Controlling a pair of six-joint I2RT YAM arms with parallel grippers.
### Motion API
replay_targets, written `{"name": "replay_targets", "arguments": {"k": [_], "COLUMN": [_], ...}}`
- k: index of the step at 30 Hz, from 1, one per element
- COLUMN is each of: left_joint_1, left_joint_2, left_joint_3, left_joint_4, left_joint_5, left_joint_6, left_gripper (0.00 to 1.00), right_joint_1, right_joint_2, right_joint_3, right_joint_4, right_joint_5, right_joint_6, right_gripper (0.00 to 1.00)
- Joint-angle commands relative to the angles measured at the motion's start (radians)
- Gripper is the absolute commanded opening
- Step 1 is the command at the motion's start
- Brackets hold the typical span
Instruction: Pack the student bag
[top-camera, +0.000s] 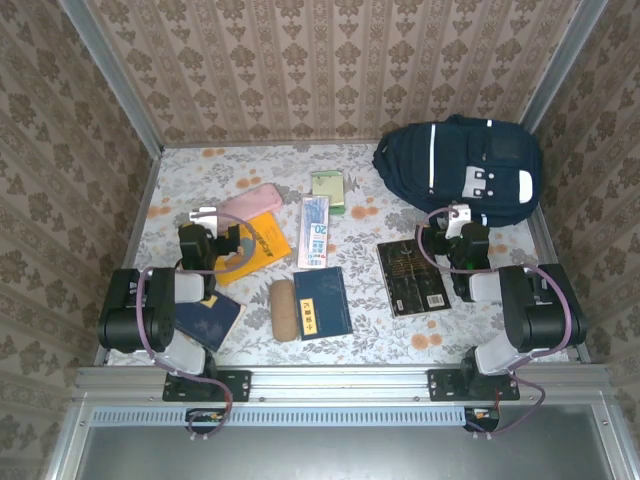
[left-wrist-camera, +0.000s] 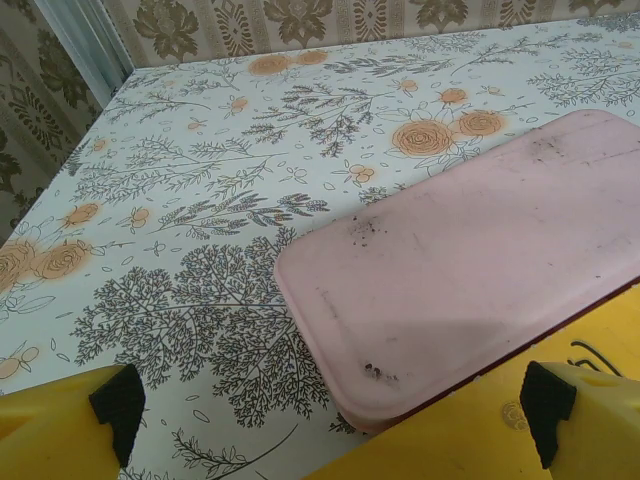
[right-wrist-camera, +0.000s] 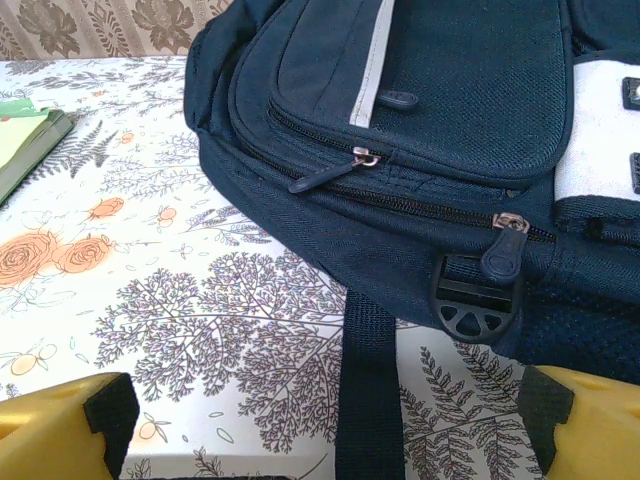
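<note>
Item under inspection: the student bag (top-camera: 460, 170), lying flat on the floral bench (top-camera: 400, 330), far beyond and to the right of the blue book (top-camera: 322, 302), which serves as reference. In the right wrist view both zips seen on the bag's front are drawn closed, and a dark strap (right-wrist-camera: 368, 390) trails from it across the bench beside a black buckle (right-wrist-camera: 478, 300). Right claw (right-wrist-camera: 328, 405): fingers spread wide, holding nothing, facing the bag's near side, right of and beyond the blue book. Left claw (left-wrist-camera: 333, 410): likewise spread wide and empty, left of and beyond the blue book, over the near end of a pink case (top-camera: 250, 203). That case rests partly on a yellow book (top-camera: 255, 245), beyond-left of the blue book. A tan case (top-camera: 284, 309) lies against the blue book's left edge. A black book (top-camera: 413, 277) lies to its right, apart from it. A pale striped booklet (top-camera: 315, 232) lies just beyond it, with a green notebook (top-camera: 328, 190) further beyond. A navy book (top-camera: 212, 320) lies to the left, partly under the left arm.
</note>
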Motion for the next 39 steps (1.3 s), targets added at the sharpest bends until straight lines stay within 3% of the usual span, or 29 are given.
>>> {"name": "replay_targets", "arguments": {"k": [1,33,39], "left_joint_1": [-0.004,-0.023,-0.004], "left_joint_2": [-0.009,-0.010,-0.013], "left_joint_3": [-0.010,-0.022,-0.010], "left_joint_4": [0.021,0.046,0.016], "left_joint_5": [-0.011,-0.047,-0.010], "left_joint_6": [0.017,0.024,0.016], "left_gripper": [1.00,1.00,1.00], "right_joint_1": [-0.001,-0.001,-0.001], "right_joint_2": [-0.013,-0.013,-0.013], "right_joint_3": [0.016,0.017,0.016], "right_joint_4": [-0.002,-0.003,-0.003], "right_joint_5": [-0.024,-0.024,-0.023], "right_joint_6": [-0.014,-0.014,-0.014], "right_gripper": [1.00,1.00,1.00]}}
